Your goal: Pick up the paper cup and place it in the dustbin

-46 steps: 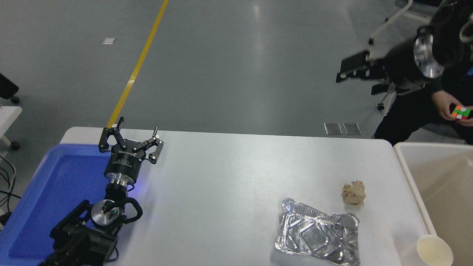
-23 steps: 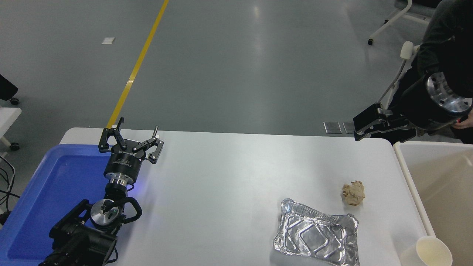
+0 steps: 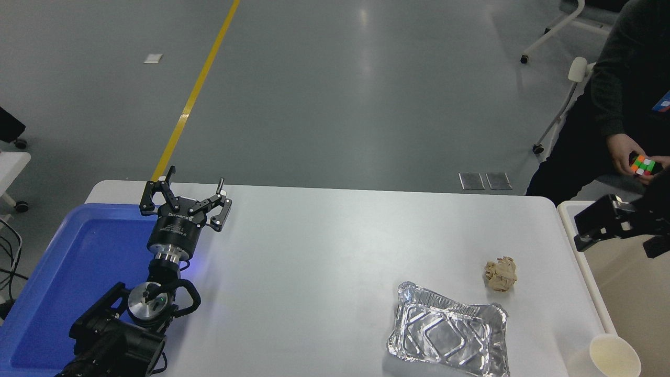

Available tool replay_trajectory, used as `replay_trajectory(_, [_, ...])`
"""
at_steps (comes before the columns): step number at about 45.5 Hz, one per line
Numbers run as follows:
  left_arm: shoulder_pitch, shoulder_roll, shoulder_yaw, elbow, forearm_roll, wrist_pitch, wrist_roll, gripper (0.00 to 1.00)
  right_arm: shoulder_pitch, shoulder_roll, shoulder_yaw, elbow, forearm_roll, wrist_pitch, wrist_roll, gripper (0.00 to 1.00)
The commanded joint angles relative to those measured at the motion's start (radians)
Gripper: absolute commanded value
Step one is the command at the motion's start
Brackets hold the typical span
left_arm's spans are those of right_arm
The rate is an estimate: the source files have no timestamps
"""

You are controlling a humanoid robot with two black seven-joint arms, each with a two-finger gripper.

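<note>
The right gripper (image 3: 594, 230) has come down from high above the far right corner to the level of the bin (image 3: 625, 293), and now hangs over the bin's far left rim at the right edge of view. It has descended steadily across the last second and carries nothing. Its jaws appear apart, with two black fingers visible pointing left, though the wrist is cut off by the frame. The cup (image 3: 615, 356) has not moved: it stands upright on the worktop (image 3: 335, 251) at the near right corner, mouth up, just beside the bin's near left rim and well apart from the gripper. The foil tray (image 3: 447, 335) and the paper ball (image 3: 501, 274) lie to the cup's left, unchanged. The left gripper (image 3: 184, 201) is parked over the blue tray (image 3: 78, 262) at the lower left, jaws apart. A person's hands (image 3: 625, 152) at the far right turn a colour cube (image 3: 645, 165), clear of the arm. Judgement: the approach is under way; the grasp is not yet begun, and the gripper must travel toward the near edge to reach the cup.
</note>
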Motion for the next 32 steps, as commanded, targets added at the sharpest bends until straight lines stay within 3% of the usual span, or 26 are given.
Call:
replay_trajectory(1, [0.000, 0.000, 0.000, 0.001, 0.000, 0.000, 0.000, 0.99, -0.024, -0.157, -0.054, 0.001, -0.144, -0.004, 0.000, 1.00])
replay_trajectory(21, [0.000, 0.000, 0.000, -0.001, 0.000, 0.000, 0.000, 0.99, -0.272, -0.398, 0.004, -0.055, -0.374, -0.195, 0.024, 1.00])
replay_trajectory(32, [0.000, 0.000, 0.000, 0.001, 0.000, 0.000, 0.000, 0.99, -0.521, -0.451, 0.182, -0.104, -0.454, -0.270, 0.052, 1.00])
